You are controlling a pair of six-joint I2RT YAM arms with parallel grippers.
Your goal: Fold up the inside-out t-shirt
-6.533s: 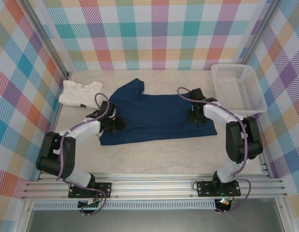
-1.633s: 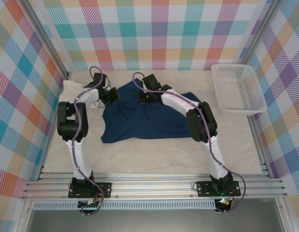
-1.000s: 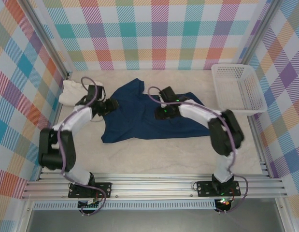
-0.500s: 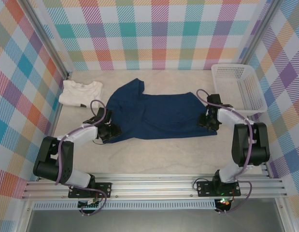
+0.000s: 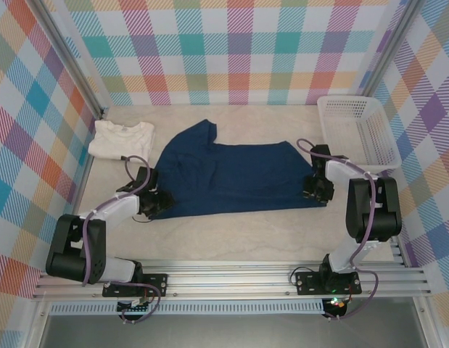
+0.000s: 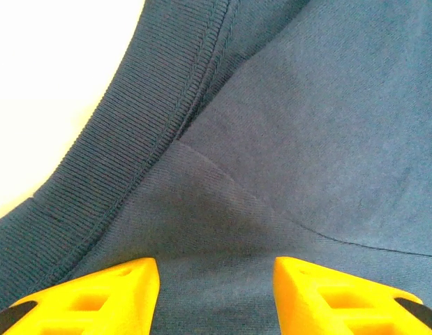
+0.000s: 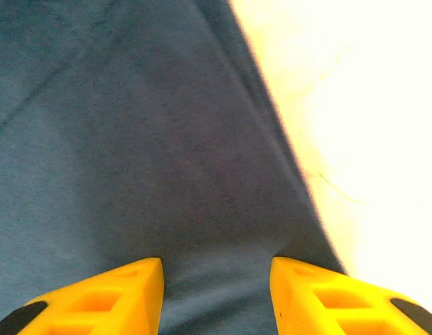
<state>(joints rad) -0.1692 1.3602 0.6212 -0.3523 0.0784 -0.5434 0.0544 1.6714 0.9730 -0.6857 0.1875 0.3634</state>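
The left fingers (image 6: pixel 125 279) stand apart. Flat navy cloth shows in the gap between them, with nothing bunched or pinched there. Just beyond their tips a ribbed band (image 6: pixel 132 139) of the inside-out t-shirt (image 6: pixel 306 125) curves past, with bright bare table (image 6: pixel 48 70) on its outer side. The right fingers (image 7: pixel 125 279) are spread in the same way over smooth navy cloth. The shirt's edge runs slantwise close to the right-hand one, and pale table lies past it.

From above, the left gripper (image 5: pixel 157 203) sits low at the shirt's near left corner. The right gripper (image 5: pixel 318 190) sits low at its near right corner. Both arms bend in from their bases at the near edge.

The t-shirt lies spread across the middle of the table (image 5: pixel 231 235), fairly flat, with one sleeve poking toward the back wall. A cream-white folded shirt (image 5: pixel 121 139) rests at the far left, just apart from the navy cloth. A white basket (image 5: pixel 352 99) stands at the far right, clear of it.
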